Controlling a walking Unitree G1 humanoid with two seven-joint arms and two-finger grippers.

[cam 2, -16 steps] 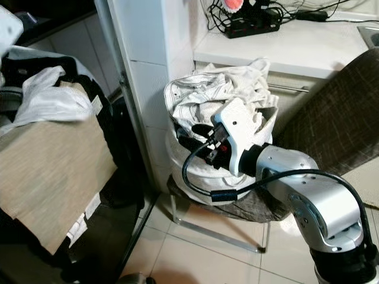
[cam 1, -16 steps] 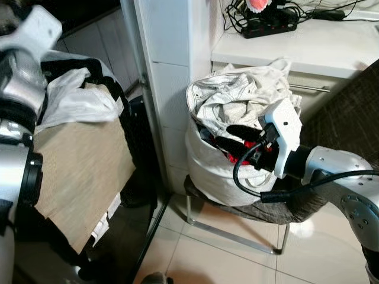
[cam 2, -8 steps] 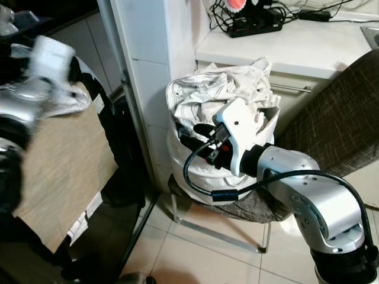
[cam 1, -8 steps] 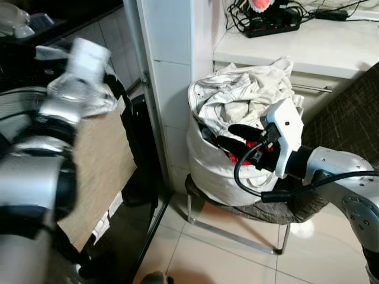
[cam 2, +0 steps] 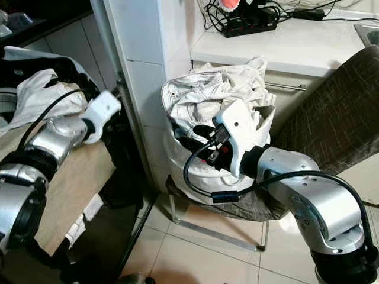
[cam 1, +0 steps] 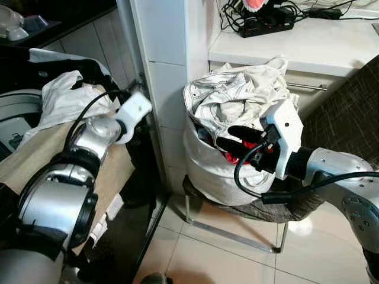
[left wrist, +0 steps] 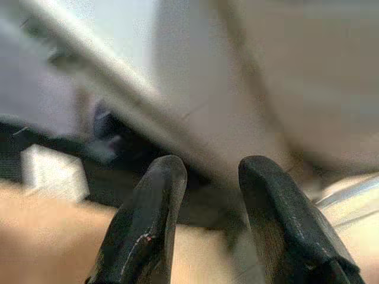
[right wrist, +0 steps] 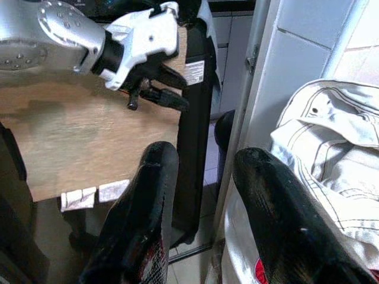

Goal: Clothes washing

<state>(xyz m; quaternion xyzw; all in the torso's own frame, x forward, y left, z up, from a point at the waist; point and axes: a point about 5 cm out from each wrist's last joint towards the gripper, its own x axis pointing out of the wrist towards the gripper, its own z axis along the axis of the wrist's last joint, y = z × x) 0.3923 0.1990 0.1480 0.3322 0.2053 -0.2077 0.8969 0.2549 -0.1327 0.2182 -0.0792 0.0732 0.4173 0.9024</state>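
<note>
- Laundry bag [cam 1: 207, 171], white and stuffed full, sits on a small metal-legged stool [cam 1: 237, 228] right against the white tiled pillar [cam 1: 169, 71].
- White clothes [cam 1: 237, 97] are heaped over the bag's mouth, and a bit of red fabric [cam 1: 237, 158] peeks out just under the heap.
- Right gripper [cam 1: 228, 137] is up at the front of the bag, fingers spread apart with nothing between them, tips against the rim by the red fabric.
- From the right wrist view those two black fingers [right wrist: 148, 207] frame the gap between the pillar and the dark bin beside it, white cloth off to one side.
- Left gripper [right wrist: 160, 89] is reaching across a beige panel [cam 1: 77, 171] toward the pillar, its white wrist housing [cam 1: 133, 109] close to the pillar's edge.
- Left wrist view is blurred, but the two fingers [left wrist: 148, 219] show a clear gap and hold nothing.
- Behind the left arm, a crumpled white garment [cam 1: 65, 100] lies on top of the beige panel, over dark fabric.
- Up on the white counter [cam 1: 296, 44] behind the bag, a black power strip [cam 1: 269, 26] with a tangle of cables.
- Brown woven chair back [cam 2: 331, 100] rises to the right of the bag, pale floor tiles [cam 1: 225, 260] below.
</note>
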